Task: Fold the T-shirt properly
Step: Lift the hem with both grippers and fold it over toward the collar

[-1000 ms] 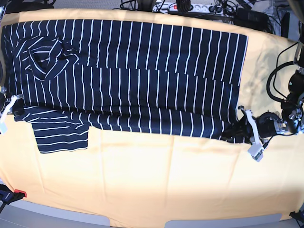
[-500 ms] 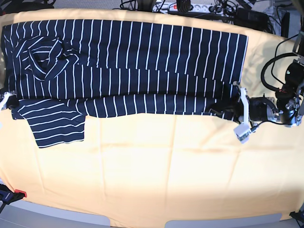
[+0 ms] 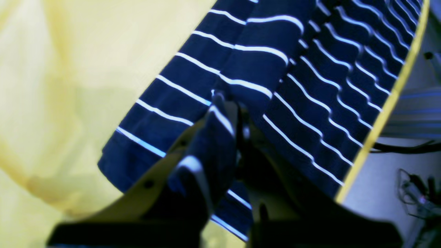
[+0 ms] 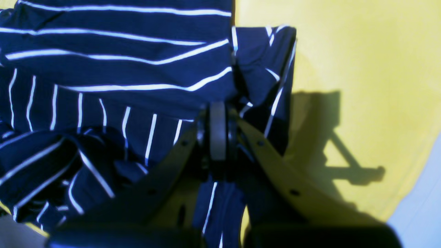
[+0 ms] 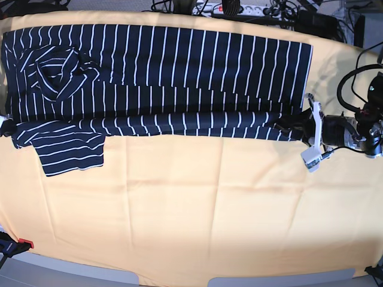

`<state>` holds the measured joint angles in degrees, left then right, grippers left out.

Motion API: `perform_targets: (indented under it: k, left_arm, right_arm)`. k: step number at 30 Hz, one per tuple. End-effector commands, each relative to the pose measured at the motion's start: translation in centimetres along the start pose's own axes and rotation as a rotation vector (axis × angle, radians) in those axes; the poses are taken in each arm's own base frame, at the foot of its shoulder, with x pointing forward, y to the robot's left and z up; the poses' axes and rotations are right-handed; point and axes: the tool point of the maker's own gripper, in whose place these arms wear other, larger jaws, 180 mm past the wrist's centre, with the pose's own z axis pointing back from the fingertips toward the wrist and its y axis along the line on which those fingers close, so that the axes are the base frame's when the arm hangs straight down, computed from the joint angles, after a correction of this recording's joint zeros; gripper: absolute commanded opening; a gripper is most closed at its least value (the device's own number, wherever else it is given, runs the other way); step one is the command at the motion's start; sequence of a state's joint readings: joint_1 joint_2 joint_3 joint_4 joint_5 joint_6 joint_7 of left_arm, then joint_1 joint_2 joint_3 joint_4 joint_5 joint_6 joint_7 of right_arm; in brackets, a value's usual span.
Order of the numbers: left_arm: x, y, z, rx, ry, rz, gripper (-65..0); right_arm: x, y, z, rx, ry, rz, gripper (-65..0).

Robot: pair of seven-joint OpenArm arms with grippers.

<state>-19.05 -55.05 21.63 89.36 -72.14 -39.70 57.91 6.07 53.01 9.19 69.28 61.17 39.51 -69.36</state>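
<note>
The navy pinstriped T-shirt [image 5: 161,66] lies spread across the far half of the yellow table [image 5: 191,203], its near edge lifted and folded back. My left gripper [image 5: 294,127] at the right is shut on the shirt's hem corner; in the left wrist view [image 3: 227,113] cloth sits pinched between its fingers. My right gripper [image 5: 5,127] at the far left edge is shut on the shirt beside the sleeve [image 5: 69,152]; the right wrist view [image 4: 217,113] shows its fingers closed on bunched cloth. The collar [image 5: 57,72] lies crumpled at the back left.
Cables and a power strip [image 5: 230,8] lie behind the table's far edge. The left arm's cables [image 5: 353,84] loop at the right. A red clamp [image 5: 24,243] sits at the front left corner. The table's far edge [image 3: 379,113] runs close beside the shirt.
Both grippers have carried the shirt's near edge away from the camera, toward the far side. The fold line has moved up and the sleeve has slid back with it.
</note>
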Motion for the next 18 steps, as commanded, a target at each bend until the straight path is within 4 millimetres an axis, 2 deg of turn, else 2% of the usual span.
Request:
perform_targets:
  k: [1, 6, 13, 14, 15, 18]
  left_arm:
    - [0.8, 0.4, 1.5, 0.022, -0.006, -0.019, -65.0]
    - [0.2, 0.0, 1.6, -0.003, 0.027, -0.004, -65.0]
    - [-0.3, -0.2, 1.4, -0.014, 0.04, 0.007, -65.0]
    - [-0.5, -0.5, 1.3, -0.026, 0.037, 0.017, -65.0]
    - [-0.7, -0.7, 1.1, -0.035, 0.037, 0.026, -64.7]
    - [-2.2, -1.2, 0.6, -0.052, 0.064, 0.051, -42.0]
  right_arm:
    - [1.1, -1.1, 1.8, -0.039, -0.017, 0.028, -65.0]
    - [0.9, -1.1, 1.7, -0.038, -0.005, 0.028, -65.0]
    - [-2.0, -0.6, 0.8, -0.02, 0.069, 0.015, -65.0]
    - [-2.2, -0.6, 0.8, -0.02, 0.077, 0.014, -63.4]
    - [-2.3, -0.6, 0.8, -0.02, 0.083, 0.014, -56.2]
    - [-2.0, -1.0, 1.3, -0.033, 0.082, 0.019, -30.5]
